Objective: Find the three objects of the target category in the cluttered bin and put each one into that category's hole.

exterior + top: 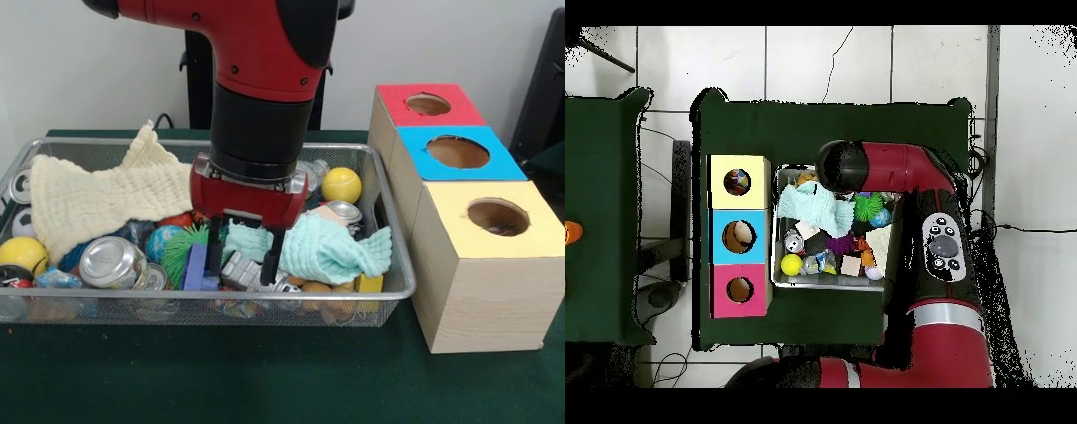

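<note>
- The arm comes down from above into the middle of the bin, which stands on the green counter.
- The jaws are open; the two dark fingers point down into the clutter, with a piece of mint-green cloth between them. I cannot tell if they already press it.
- The rest of the mint-green cloth lies just to the right of the jaws in the front view.
- A cream waffle cloth covers the far left part of the bin.
- Around the jaws lie a silver-grey toy, a green spiky ball, a purple block and a yellow ball.
- No dotted cloth shows in the bin.
- Three cubes stand in a row beside the bin: red, blue and yellow.
- In the overhead view something colourful lies inside the hole of the yellow cube.
</note>
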